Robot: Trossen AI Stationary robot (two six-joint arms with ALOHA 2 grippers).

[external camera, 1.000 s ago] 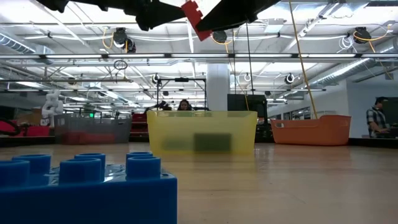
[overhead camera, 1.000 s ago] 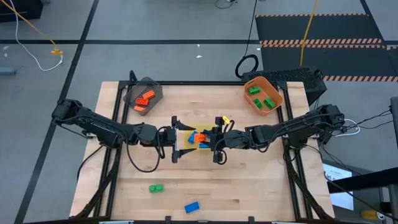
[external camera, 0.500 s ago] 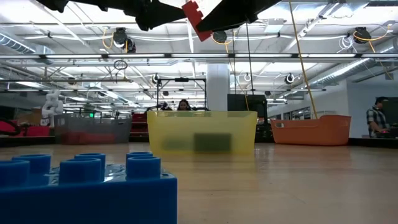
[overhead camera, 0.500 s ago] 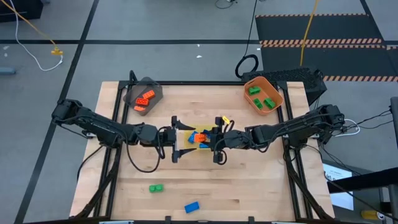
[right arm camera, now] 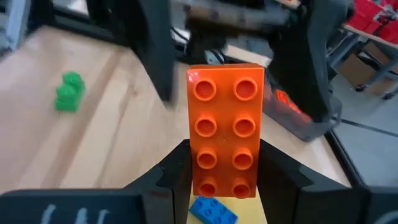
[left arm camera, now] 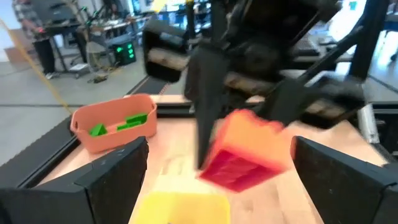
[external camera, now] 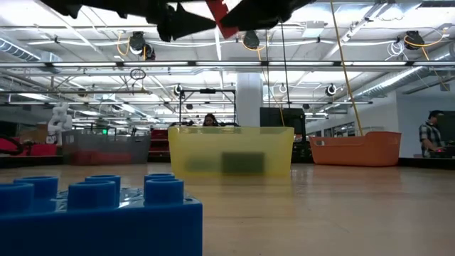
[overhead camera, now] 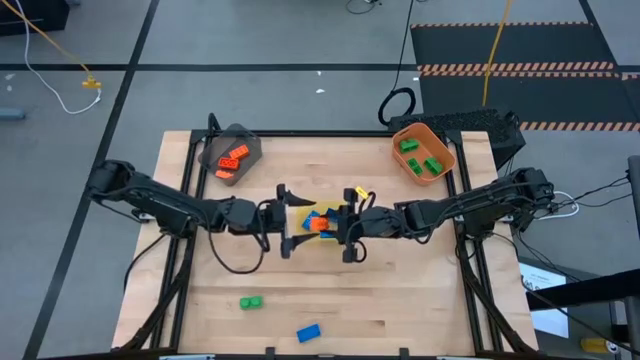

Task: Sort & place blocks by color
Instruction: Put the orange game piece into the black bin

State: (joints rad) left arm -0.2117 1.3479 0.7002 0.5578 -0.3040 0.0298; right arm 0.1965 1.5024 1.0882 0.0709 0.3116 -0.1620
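Right gripper (right arm camera: pixel 224 174): closed on an orange brick (right arm camera: pixel 225 127), held above the yellow bin (overhead camera: pixel 312 238) at table centre. Left gripper (left arm camera: pixel 217 180): spread wide, facing the held brick from just beside it. A blue brick (right arm camera: pixel 212 210) was seen in the yellow bin; green brick (overhead camera: pixel 250 301) and blue brick (overhead camera: pixel 309 332) lay loose near the table's front edge

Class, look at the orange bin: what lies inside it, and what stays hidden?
The orange bin holds three green blocks, seen from above. The low view shows only its wall, and whether anything lies beneath the blocks is hidden.
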